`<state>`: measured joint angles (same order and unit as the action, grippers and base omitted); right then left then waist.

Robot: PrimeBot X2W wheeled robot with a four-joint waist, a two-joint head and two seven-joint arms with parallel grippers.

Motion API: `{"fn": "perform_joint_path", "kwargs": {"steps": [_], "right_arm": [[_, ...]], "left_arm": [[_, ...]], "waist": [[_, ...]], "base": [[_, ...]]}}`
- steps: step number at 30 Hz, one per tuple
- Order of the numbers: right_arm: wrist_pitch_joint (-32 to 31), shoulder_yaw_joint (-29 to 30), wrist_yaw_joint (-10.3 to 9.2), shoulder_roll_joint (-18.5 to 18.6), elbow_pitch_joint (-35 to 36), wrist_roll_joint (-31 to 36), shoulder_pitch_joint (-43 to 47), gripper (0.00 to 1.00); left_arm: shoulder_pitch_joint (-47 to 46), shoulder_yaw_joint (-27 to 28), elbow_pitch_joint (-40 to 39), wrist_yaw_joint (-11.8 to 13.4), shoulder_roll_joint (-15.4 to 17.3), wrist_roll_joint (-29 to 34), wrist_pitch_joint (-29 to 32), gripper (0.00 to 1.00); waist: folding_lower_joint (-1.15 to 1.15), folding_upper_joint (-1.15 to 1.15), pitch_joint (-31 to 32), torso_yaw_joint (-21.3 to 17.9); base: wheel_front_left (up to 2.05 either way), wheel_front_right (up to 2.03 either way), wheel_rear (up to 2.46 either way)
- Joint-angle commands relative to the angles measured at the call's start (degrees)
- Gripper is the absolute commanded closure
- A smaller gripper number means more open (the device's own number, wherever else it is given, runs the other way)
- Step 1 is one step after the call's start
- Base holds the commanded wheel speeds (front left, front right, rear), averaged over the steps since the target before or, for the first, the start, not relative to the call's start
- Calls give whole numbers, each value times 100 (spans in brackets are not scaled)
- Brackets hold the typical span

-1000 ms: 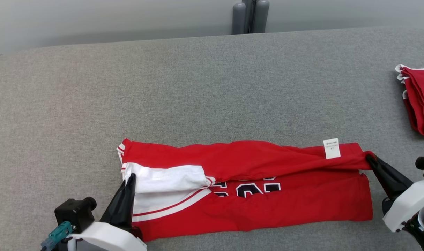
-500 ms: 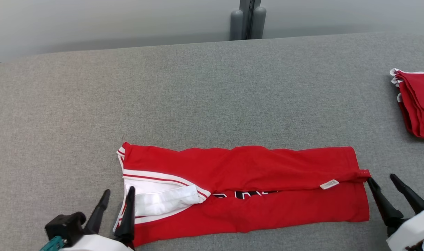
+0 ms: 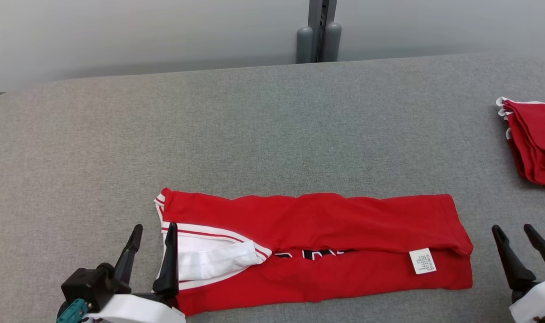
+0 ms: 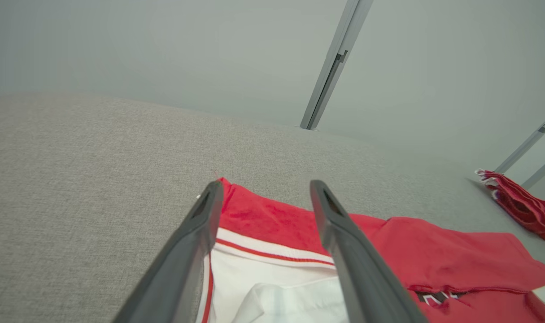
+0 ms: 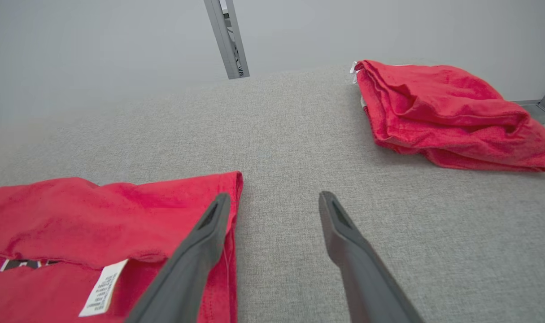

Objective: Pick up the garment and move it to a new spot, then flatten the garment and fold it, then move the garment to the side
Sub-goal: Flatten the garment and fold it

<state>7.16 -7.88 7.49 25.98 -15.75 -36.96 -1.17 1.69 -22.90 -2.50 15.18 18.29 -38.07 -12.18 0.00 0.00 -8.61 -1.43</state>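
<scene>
The garment (image 3: 317, 242), a red jersey with white trim and black lettering, lies folded lengthwise into a long band near the table's front edge. A white label (image 3: 422, 261) rests on its right end. My left gripper (image 3: 154, 229) stands open at the garment's left end, its right finger over the white trim. In the left wrist view my left gripper (image 4: 267, 186) straddles the garment's (image 4: 433, 255) corner without holding it. My right gripper (image 3: 512, 229) is open just right of the garment, apart from it. In the right wrist view my right gripper (image 5: 274, 197) is beside the garment's (image 5: 75, 211) edge.
A pile of folded red garments (image 3: 534, 139) sits at the table's right edge, also seen as the red pile (image 5: 442, 107). The grey fabric table (image 3: 254, 134) stretches wide behind the jersey. A grey post (image 3: 319, 31) stands behind the far edge.
Both grippers have opened and let go of the garment's upper flap, which dropped flat over the lower half. The label now lies lower. The right gripper drew back to the right.
</scene>
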Motion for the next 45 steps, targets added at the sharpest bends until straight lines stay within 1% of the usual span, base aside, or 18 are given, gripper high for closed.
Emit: {"fn": "perform_joint_path", "kwargs": {"steps": [1, 4, 6, 10, 20, 31, 32, 33, 34, 35, 38, 39, 41, 45], "right_arm": [[-80, 60, 2, -65, 32, 70, -5, 0], [-277, 130, 2, -244, 11, 178, -116, 0], [-445, 116, 2, -410, -91, 258, -237, 0], [-569, 63, 2, -522, -338, 239, -425, 0], [-832, -150, 2, -616, -1265, 195, -641, 0], [-1036, -565, 2, -695, -1649, 86, -734, 0], [-1047, -592, 2, -709, -1682, 76, -757, 2], [-1049, -627, 3, -722, -1720, 71, -784, 23], [-1049, -627, 3, -722, -1720, 71, -784, 23], [-1058, -658, 3, -729, -1762, 64, -808, 53], [-1061, -720, 3, -748, -1853, 25, -872, 74], [-1063, -729, 2, -745, -1877, 1, -894, 85], [-1051, -731, 2, -739, -1908, -65, -955, 100], [-996, -710, 2, -673, -1913, -210, -1053, 100]], "left_arm": [[-109, -7, 52, 18, -19, 60, -42, 0], [-210, -69, 148, 30, -117, 127, -88, 0], [-298, -120, 247, -10, -214, 156, -118, 0], [-381, -142, 356, -39, -276, 199, -158, 0], [-449, -97, 481, -86, -341, 223, -227, 0], [-472, -66, 523, -120, -360, 250, -259, 0], [-478, -64, 521, -123, -357, 256, -262, 0], [-484, -63, 518, -126, -354, 258, -264, 0], [-484, -63, 518, -126, -354, 258, -264, 0], [-488, -61, 516, -126, -348, 266, -265, 0], [-489, -67, 521, -137, -339, 278, -260, 0], [-492, -69, 525, -133, -337, 278, -262, 0], [-491, -79, 535, -136, -336, 279, -265, 0], [-464, -75, 562, -135, -313, 301, -271, 0]], "waist": [[0, 0, 36, 29], [0, 0, 97, 96], [0, 0, 148, 193], [0, 0, 180, 319], [0, 0, 170, 500], [0, 0, 147, 486], [0, 0, 147, 491], [0, 0, 148, 499], [0, 0, 148, 499], [0, 0, 149, 509], [0, 0, 157, 540], [0, 0, 161, 549], [0, 0, 173, 560], [0, 0, 213, 536]], "base": [[0, 0, 0], [0, 0, 0], [0, 0, 0], [0, 0, 0], [0, 0, 0], [0, 0, 0], [0, 0, 0], [0, 0, 0], [0, 0, 0], [0, 0, 0], [0, 0, 0], [0, 0, 0], [0, 0, 0], [0, 0, 0]]}}
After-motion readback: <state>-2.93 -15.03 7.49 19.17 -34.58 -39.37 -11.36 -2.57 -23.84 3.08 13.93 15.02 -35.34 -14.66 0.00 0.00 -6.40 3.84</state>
